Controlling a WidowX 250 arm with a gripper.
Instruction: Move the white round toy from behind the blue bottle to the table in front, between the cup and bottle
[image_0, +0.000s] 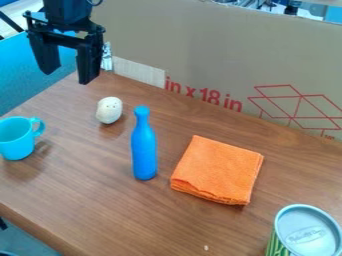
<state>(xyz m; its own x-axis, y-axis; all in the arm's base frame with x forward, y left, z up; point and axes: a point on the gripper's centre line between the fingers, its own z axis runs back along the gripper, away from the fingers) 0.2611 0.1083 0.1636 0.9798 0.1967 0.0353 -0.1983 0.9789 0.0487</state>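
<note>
The gripper (67, 75) hangs by the worktop's (87, 200) far left corner, fingers spread wide, holding nothing; the arm above is cut off. Nearest is a speckled white egg-like thing (109, 110), near that corner; what its specks are is hard to make out. The light-blue cup (16, 140) is cropped at left, the green-sided can (307, 232) at lower right. Between stand a blue bottle (144, 152) and a folded orange cloth (218, 170), its underside hidden.
</note>
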